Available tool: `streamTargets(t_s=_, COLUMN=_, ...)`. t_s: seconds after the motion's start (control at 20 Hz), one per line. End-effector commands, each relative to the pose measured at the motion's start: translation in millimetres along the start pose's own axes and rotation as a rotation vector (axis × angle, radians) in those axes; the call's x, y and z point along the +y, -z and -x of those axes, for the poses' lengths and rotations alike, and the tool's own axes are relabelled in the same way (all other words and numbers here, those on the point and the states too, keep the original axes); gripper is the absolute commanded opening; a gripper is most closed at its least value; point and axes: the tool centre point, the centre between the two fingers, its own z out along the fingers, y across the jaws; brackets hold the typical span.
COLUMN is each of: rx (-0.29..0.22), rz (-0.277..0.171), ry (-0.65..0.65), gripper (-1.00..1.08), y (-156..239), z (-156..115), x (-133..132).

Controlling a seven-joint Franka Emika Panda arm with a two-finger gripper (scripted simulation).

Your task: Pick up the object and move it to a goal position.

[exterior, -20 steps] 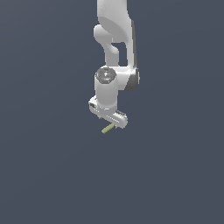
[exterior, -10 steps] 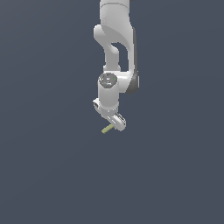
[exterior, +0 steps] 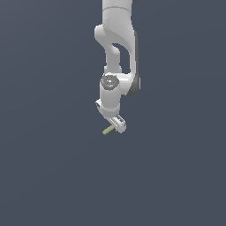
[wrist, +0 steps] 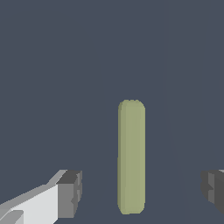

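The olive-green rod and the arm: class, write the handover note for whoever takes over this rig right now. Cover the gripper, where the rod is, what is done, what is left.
Gripper: open, fingers spread wide, neither pad touching anything.
Olive-green rod: lies between the two fingers with clear gaps on both sides; in the exterior view it pokes out beside the gripper toward that view's left.
Done: gripper lined up around the rod.
Left: close on the rod, lift, carry to the goal. No goal marker shows in either view.

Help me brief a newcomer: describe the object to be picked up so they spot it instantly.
Follow the white arm down to its tool. Just beside the tip lies a short olive-green rod, between the open fingers. It is the only colored thing on the plain dark background.
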Motion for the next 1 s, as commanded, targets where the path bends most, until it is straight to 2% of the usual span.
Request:
streamTargets(t_s=0.0, rx=0.0, rz=0.0, ry=0.0, gripper=1.0, y=0, z=0, x=0)
streamTargets(t_s=0.9, rx=0.0, rz=0.0, ry=-0.005, gripper=1.0, y=-51, z=0, x=1)
streamTargets(t_s=0.95, rx=0.0, rz=0.0, ry=-0.005, gripper=-1.0, y=-51, z=0, x=1)
